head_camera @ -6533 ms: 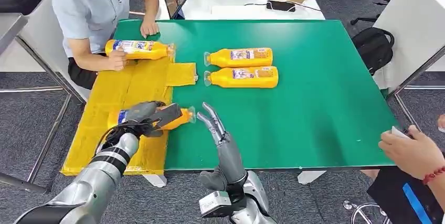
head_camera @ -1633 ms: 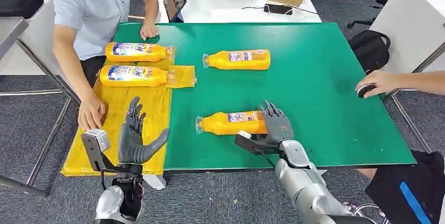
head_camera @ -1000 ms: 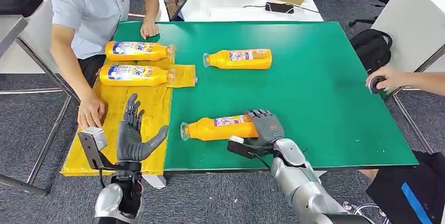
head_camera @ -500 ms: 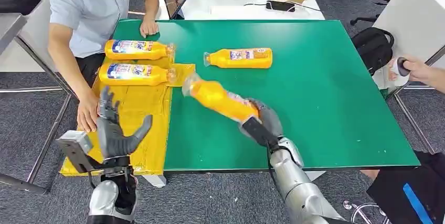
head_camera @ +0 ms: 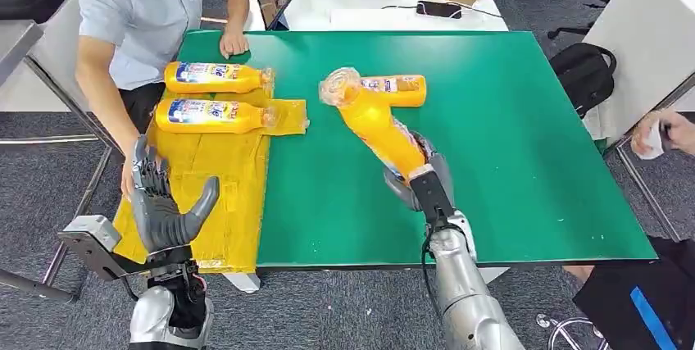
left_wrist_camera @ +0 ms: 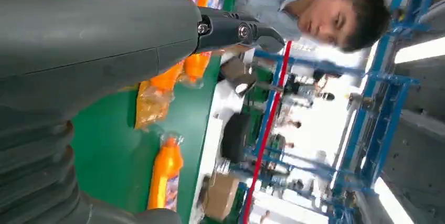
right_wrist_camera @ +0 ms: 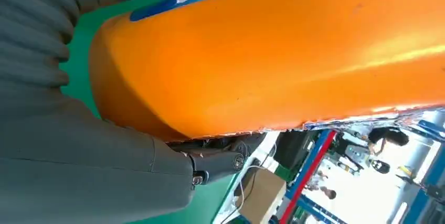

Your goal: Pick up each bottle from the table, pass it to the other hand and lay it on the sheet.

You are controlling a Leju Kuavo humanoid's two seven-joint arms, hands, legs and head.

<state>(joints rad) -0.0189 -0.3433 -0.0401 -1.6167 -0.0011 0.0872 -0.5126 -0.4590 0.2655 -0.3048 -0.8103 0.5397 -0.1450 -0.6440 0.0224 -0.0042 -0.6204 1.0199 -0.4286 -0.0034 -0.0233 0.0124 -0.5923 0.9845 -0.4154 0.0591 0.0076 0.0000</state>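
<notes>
In the head view, your right hand is wrapped around the base of an orange bottle and holds it lifted clear of the green table, tilted with its cap end pointing to the far side, in front of the one bottle still lying on the table. Your left hand is raised near the left edge with fingers spread and palm turned toward the centre, holding nothing, over the near part of the yellow sheet. Two bottles already lie side by side at the sheet's far end, beside a seated person whose hand rests at the sheet's left edge. So the pick-up looks done and the hand-over is the step in hand: you need to bring the two hands together, since they are well apart now, and close the left one on the bottle's free part before the right lets go. In the left wrist view, the left hand's thumb and fingers are apart with nothing between them. In the right wrist view, the held bottle sits pressed against the right hand's palm, with a dark finger curled under it.
</notes>
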